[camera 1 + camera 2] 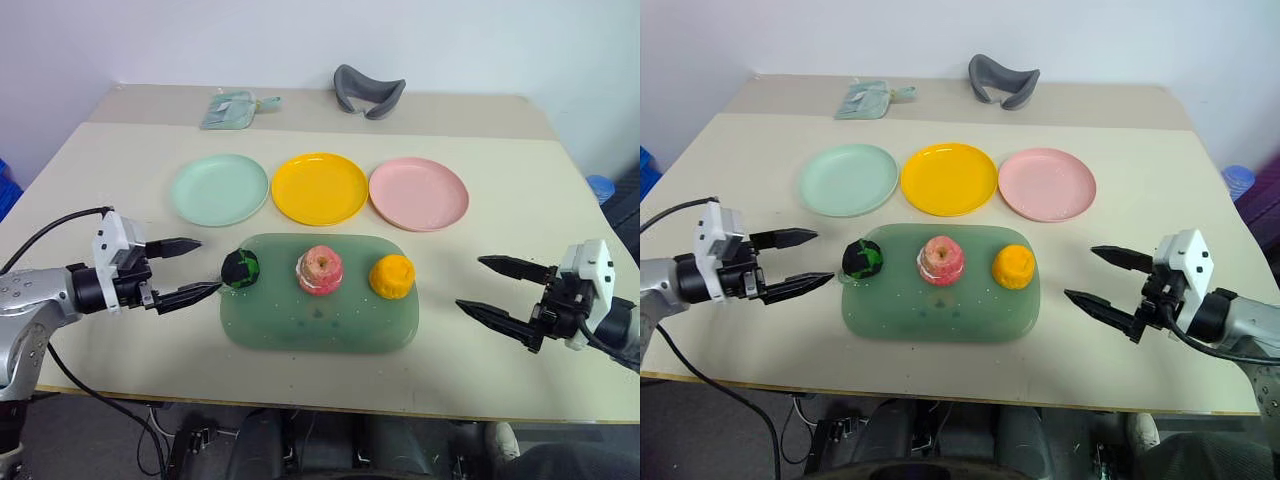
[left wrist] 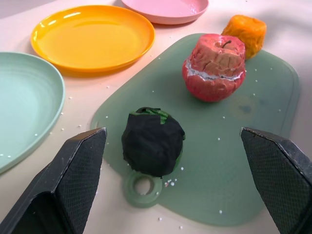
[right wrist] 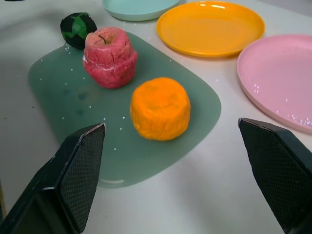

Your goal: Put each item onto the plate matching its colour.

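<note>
Three toy foods sit in a row on a translucent green tray [image 1: 300,325]: a dark green and black item [image 1: 240,268] at its left end, a pinkish-red item [image 1: 320,270] in the middle, an orange-yellow item [image 1: 392,276] at the right. Behind the tray lie a mint green plate [image 1: 218,189], a yellow plate [image 1: 319,187] and a pink plate [image 1: 419,193], all bare. My left gripper [image 1: 193,270] is open, its fingertips just left of the dark item, apart from it. My right gripper [image 1: 486,285] is open, to the right of the tray.
At the back of the table lie a grey curved pad [image 1: 368,92] and a small pale green packet [image 1: 232,108]. A blue object [image 1: 600,187] shows past the table's right edge. Bare tabletop lies on either side of the tray.
</note>
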You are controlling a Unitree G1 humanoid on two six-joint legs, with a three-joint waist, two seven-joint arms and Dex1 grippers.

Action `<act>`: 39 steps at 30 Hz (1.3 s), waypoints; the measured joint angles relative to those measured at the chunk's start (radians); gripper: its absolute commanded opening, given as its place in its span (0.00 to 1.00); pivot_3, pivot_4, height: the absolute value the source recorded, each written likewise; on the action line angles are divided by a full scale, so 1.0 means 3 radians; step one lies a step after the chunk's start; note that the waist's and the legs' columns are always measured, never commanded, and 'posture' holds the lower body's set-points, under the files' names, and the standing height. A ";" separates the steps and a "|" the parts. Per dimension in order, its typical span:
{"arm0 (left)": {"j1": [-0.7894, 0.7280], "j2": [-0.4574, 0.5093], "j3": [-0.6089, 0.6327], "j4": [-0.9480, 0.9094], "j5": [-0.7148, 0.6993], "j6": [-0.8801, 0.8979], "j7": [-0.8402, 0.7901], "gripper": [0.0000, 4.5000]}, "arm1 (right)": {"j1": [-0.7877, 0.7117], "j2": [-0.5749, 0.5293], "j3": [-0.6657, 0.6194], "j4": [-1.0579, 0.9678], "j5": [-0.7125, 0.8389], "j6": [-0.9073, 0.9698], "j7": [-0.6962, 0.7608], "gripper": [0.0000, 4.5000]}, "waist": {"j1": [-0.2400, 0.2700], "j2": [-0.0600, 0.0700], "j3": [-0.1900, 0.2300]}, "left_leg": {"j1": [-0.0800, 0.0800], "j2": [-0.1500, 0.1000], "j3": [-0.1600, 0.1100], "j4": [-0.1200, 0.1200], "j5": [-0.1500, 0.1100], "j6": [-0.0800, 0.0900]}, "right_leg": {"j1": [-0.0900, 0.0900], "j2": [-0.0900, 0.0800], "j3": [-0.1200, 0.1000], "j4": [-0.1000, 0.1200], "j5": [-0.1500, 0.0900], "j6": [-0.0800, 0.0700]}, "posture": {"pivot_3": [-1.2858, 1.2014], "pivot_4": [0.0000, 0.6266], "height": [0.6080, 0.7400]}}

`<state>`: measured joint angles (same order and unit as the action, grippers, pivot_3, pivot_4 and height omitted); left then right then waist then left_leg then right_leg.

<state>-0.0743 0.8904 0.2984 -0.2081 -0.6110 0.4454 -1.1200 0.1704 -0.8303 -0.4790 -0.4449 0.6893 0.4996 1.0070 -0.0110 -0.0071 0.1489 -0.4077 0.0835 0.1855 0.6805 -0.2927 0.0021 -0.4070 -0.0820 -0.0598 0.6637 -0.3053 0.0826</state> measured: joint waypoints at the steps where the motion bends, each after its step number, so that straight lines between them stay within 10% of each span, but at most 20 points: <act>1: -0.0009 -0.0012 -0.0005 -0.0006 -0.0001 0.0000 0.0011 1.00 | -0.0040 0.0022 0.0023 0.0015 -0.0001 -0.0027 0.0000 0.99 | -0.0001 0.0000 0.0000 | 0.0000 0.0000 0.0000 0.0000 0.0000 0.0000 | 0.0000 0.0000 0.0000 0.0000 0.0000 0.0000 | 0.52 0.24 1.00; 20: -0.0191 -0.0311 -0.0405 -0.0007 0.0319 0.0058 0.0513 1.00 | -0.1575 0.0518 0.1657 0.0718 -0.0457 -0.0588 0.0536 0.99 | 0.0001 0.0000 0.0000 | -0.0002 -0.0001 0.0003 0.0003 0.0000 0.0000 | -0.0003 0.0000 0.0000 0.0002 0.0000 0.0001 | 0.52 0.24 1.00; 39: -0.0328 -0.0614 -0.0868 0.0185 0.0776 0.0003 0.0858 1.00 | -0.2012 0.0877 0.1831 0.1239 -0.0823 -0.0978 0.0517 0.99 | -0.0001 0.0000 0.0000 | -0.0002 0.0000 0.0006 0.0004 0.0000 0.0000 | -0.0004 0.0000 -0.0001 0.0004 0.0000 0.0001 | 0.52 0.24 1.00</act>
<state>-0.1725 0.7061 0.0380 -0.1525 -0.3782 0.4464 -0.8627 -0.4331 -0.5673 0.0702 -0.0732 0.4424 0.2062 1.1622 -0.0114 -0.0070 0.1490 -0.4083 0.0835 0.1873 0.6816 -0.2926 0.0020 -0.4082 -0.0819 -0.0600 0.6647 -0.3051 0.0828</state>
